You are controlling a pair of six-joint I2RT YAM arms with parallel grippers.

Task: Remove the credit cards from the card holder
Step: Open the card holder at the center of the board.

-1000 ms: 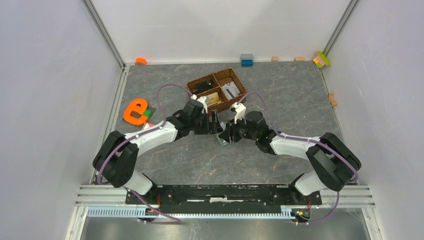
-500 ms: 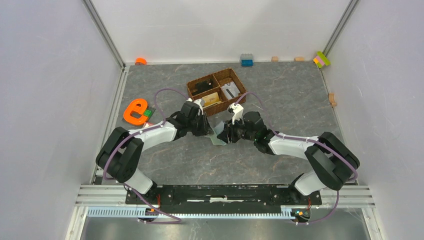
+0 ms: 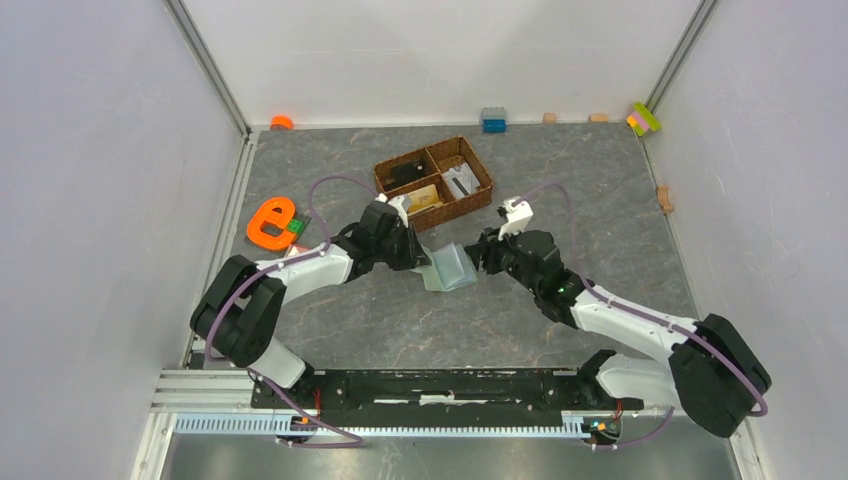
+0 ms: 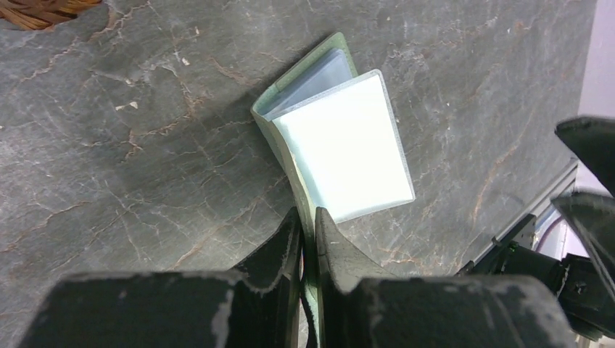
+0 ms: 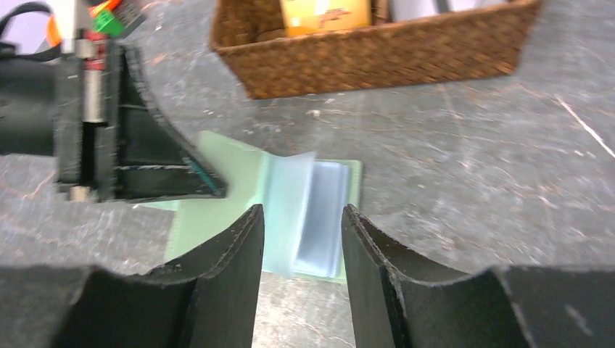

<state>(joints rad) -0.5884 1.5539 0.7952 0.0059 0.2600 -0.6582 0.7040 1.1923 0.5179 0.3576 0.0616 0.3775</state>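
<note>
Grey marbled tabletop [image 3: 560,190]. Your sage-green bifold card holder [image 3: 452,268] lies open at centre frame, pale sleeves fanned rightward. In the left wrist view its long axis runs upward, leaning left. Left gripper [image 4: 308,217] is clenched on its green cover edge. Right gripper [image 5: 301,214] is released, just beside it.

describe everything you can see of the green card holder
The card holder is a small sage-green bifold lying open on the grey stone-look table near the wicker basket. Inside are pale translucent plastic sleeves, one leaf standing up. The left gripper is shut on one cover's edge; the other cover rests on the table. The right gripper hangs open by the sleeves; contact cannot be told. No card shows clearly.
</note>
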